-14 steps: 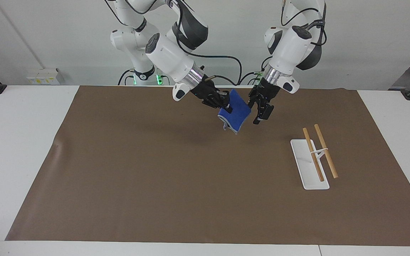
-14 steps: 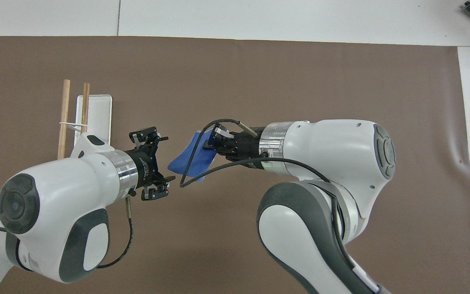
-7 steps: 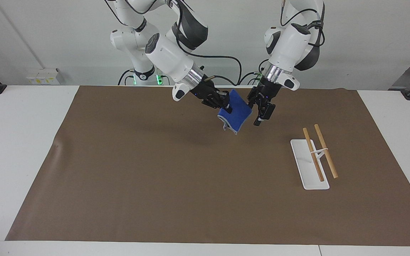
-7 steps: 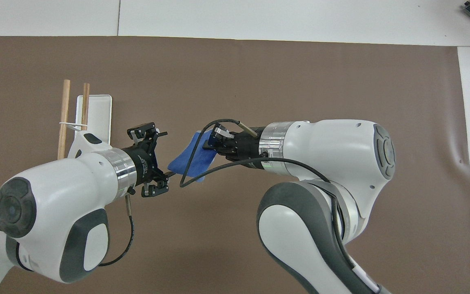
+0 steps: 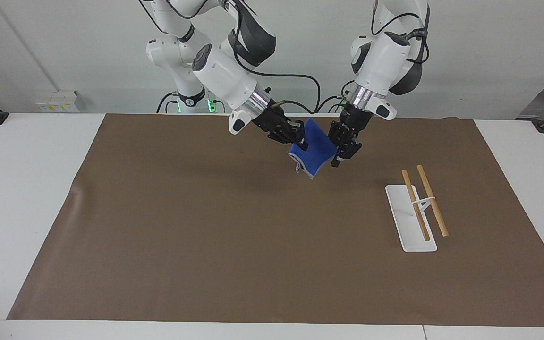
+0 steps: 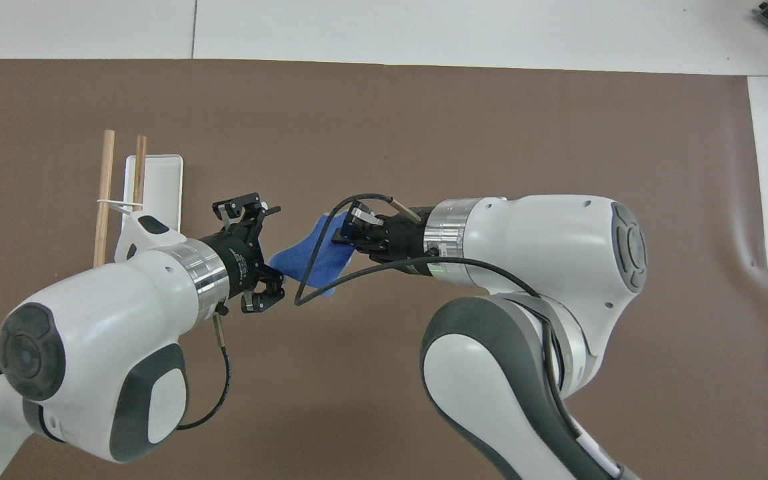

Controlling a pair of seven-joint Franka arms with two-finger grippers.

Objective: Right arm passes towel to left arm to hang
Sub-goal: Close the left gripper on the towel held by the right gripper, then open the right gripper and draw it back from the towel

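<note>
Midway through the handover, the right gripper (image 5: 301, 140) pinches the towel (image 5: 313, 152) aloft, well apart from the rack (image 5: 411, 222), while the left gripper (image 5: 341, 150) brackets its free edge with jaws spread; hanging remains.

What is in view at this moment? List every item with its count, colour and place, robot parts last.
towel: one, bright blue with a pale hem, held up in the air over the mat between the two grippers
rack: one, white base with two wooden rods, on the mat toward the left arm's end of the table
mat: one, brown, covering most of the table
table: one, white
right gripper: one, black, shut on the towel
left gripper: one, black, open, right at the towel's free edge over the mat
</note>
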